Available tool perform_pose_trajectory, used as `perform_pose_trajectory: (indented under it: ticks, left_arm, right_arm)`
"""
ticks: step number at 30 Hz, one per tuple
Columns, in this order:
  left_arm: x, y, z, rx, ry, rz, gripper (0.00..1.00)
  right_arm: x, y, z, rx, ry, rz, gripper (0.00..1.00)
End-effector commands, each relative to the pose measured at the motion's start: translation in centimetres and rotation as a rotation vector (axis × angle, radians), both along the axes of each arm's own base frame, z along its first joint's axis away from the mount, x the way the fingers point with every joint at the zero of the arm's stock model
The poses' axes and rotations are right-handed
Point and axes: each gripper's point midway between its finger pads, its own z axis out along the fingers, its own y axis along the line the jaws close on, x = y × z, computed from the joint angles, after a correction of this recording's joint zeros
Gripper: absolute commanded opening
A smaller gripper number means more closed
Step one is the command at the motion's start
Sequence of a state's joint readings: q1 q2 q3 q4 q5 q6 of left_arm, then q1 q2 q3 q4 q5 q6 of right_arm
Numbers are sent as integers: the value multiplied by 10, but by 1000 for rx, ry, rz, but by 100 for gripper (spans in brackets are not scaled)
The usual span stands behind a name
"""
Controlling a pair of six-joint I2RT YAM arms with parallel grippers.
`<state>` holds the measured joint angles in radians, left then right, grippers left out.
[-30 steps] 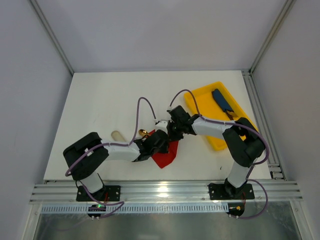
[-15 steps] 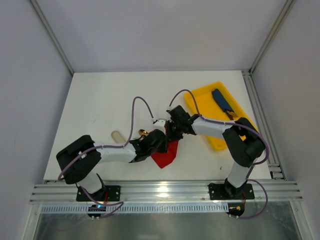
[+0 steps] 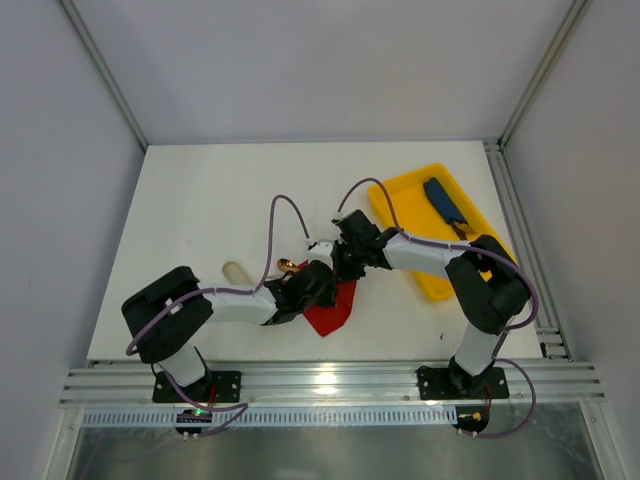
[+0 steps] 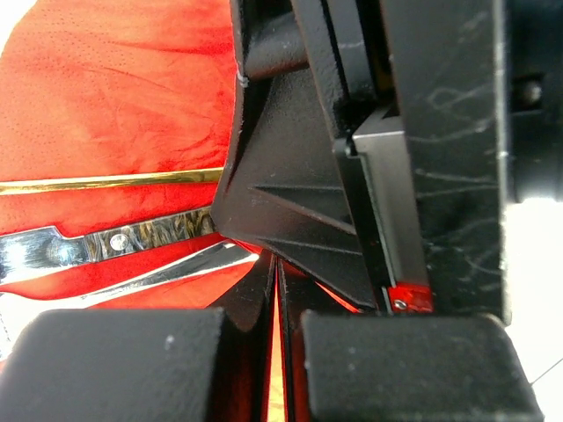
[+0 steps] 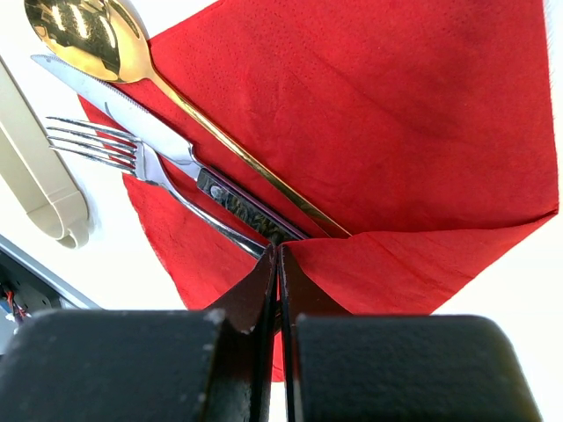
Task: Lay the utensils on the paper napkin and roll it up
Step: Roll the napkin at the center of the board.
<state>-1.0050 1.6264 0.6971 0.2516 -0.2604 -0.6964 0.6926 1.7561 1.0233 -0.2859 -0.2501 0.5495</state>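
Note:
The red paper napkin (image 5: pixel 387 123) lies on the white table, and its near corner is folded up over the utensils' handle ends. On it lie side by side a gold spoon (image 5: pixel 81 40), a knife (image 5: pixel 145 123) and a fork (image 5: pixel 110 148). My right gripper (image 5: pixel 279 252) is shut on the folded flap's corner. My left gripper (image 4: pixel 275 264) is shut at the napkin's (image 4: pixel 114 88) edge, close against the right one, and a red strip shows between its fingers. From above, both grippers (image 3: pixel 318 284) (image 3: pixel 346 264) meet over the napkin (image 3: pixel 334 312).
A pale beige sleeve (image 3: pixel 235 271) lies left of the napkin, next to the spoon bowl (image 3: pixel 287 266). The yellow tray (image 3: pixel 412 205) at the right holds a dark-blue oblong item (image 3: pixel 443 200). The table's front edge is just below the napkin.
The left arm's elbow swung left and came partly back. Both grippers and the napkin stay almost where they were.

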Motion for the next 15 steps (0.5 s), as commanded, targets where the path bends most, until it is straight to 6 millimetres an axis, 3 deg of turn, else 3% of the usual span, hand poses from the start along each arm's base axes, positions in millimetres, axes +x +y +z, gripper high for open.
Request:
perform_pose_trajectory:
  ticks: [1,15]
  left_arm:
    - [20,-18,25,-78,-86,11,0]
    - [20,-8,15,-44,-72,46,0]
  right_arm:
    - [4,12,14,36,-26,28,4]
    - [3,12,14,28,-24,49,5]
